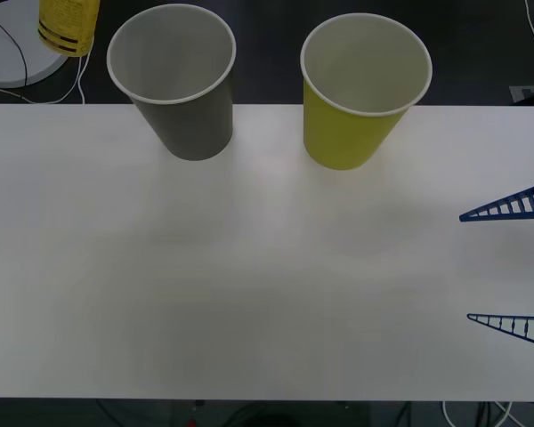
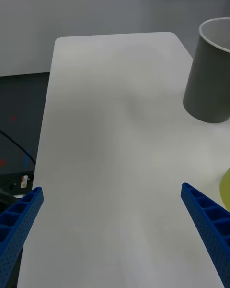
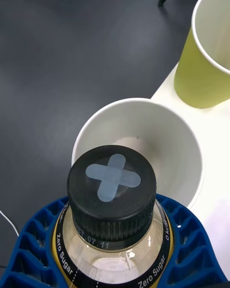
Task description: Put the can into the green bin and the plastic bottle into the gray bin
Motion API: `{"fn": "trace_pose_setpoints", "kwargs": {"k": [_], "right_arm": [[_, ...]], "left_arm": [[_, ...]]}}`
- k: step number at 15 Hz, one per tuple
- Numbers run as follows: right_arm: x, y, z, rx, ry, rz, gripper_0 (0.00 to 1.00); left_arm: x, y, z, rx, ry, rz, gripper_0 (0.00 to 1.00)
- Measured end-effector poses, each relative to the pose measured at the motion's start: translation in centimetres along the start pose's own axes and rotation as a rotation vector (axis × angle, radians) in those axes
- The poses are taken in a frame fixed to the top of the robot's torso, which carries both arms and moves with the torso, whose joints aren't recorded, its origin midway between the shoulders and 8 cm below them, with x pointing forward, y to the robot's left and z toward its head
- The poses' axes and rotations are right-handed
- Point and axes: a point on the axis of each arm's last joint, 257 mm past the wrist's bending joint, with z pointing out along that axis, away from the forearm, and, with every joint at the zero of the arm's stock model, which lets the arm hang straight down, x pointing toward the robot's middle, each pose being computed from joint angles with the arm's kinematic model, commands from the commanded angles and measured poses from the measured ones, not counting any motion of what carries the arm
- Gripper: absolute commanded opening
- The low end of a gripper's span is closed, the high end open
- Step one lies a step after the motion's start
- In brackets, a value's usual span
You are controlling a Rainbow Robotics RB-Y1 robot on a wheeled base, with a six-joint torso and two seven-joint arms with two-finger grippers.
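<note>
The plastic bottle (image 3: 112,221), yellow-labelled with a black cap, is held in my left gripper (image 3: 115,264), whose blue fingers (image 3: 33,249) wrap its shoulder. It hangs above and just short of the gray bin (image 3: 84,139), whose pale inside shows under the cap. In the front view the bottle (image 1: 68,25) is at the far left, left of the gray bin (image 1: 191,116). The green bin (image 1: 347,124) stands upright to its right. My right gripper (image 1: 507,264) rests open over the table's right edge, holding nothing. The can is out of view.
The white table (image 1: 249,285) stretches bare in front of both cups. A white round base with cables (image 1: 9,53) lies on the dark floor beyond the far left corner. In the right wrist view the gray bin (image 2: 208,77) stands near the table's far side.
</note>
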Motion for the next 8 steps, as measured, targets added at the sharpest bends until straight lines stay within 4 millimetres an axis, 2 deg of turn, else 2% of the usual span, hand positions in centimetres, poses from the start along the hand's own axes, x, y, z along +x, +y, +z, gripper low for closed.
{"fn": "trace_pose_setpoints", "kwargs": {"k": [8], "right_arm": [[0.0,0.0,0.0,0.0,0.0,0.0,1.0]], "left_arm": [[-2.7,-1.5,3.8,0.015,0.028,0.025,0.0]]}}
